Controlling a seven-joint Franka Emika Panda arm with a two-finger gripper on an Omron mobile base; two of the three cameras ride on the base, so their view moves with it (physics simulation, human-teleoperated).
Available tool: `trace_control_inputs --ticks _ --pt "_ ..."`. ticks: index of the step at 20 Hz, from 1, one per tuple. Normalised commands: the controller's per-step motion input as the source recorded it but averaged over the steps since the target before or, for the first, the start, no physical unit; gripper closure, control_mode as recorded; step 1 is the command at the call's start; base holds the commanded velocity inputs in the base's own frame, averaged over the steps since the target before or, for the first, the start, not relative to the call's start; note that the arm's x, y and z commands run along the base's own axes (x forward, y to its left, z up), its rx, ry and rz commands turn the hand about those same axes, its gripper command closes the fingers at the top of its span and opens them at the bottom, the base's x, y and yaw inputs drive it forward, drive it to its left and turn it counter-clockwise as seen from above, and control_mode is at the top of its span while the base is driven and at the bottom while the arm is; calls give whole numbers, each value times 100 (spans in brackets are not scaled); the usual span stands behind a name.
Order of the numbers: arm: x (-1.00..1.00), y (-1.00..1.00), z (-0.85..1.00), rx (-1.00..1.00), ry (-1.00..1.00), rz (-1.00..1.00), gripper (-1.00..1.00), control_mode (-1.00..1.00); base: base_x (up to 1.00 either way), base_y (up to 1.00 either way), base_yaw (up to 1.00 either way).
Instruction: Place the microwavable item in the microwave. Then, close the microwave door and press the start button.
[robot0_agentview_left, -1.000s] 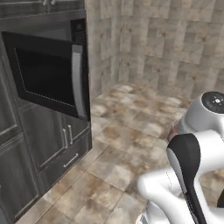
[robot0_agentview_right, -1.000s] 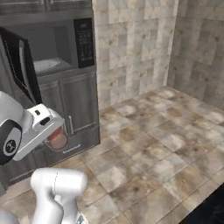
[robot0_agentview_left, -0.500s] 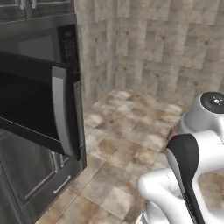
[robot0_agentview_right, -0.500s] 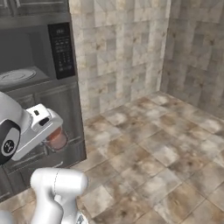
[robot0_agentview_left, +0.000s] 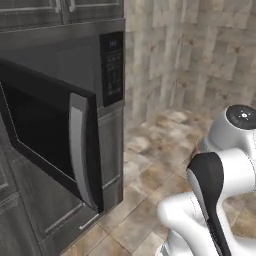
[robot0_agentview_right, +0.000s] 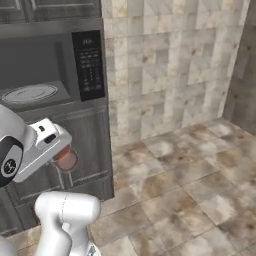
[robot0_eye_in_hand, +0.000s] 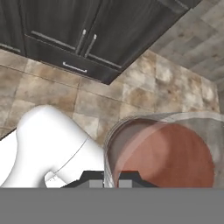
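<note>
One cup (robot0_eye_in_hand: 162, 151) — mouth facing the hand camera | gripper (robot0_eye_in_hand: 111, 178) clamped on its rim | microwave door (robot0_agentview_left: 47, 135) open

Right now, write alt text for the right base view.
A white arm's gripper holds a small pinkish-brown cup below the open microwave, whose round white turntable sits bare. A black keypad panel borders a tan tiled wall and floor.
</note>
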Motion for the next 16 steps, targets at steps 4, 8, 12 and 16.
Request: trace_control_inputs --ticks 4,8,12,16 --pt "0 0 0 0 0 0 100 100 21 0 82" --pt "0 0 0 0 0 0 100 100 58 -31 76" --pt "0 0 0 0 0 0 100 100 82 -56 62" --pt "0 0 0 0 0 0 100 100 73 -39 59"
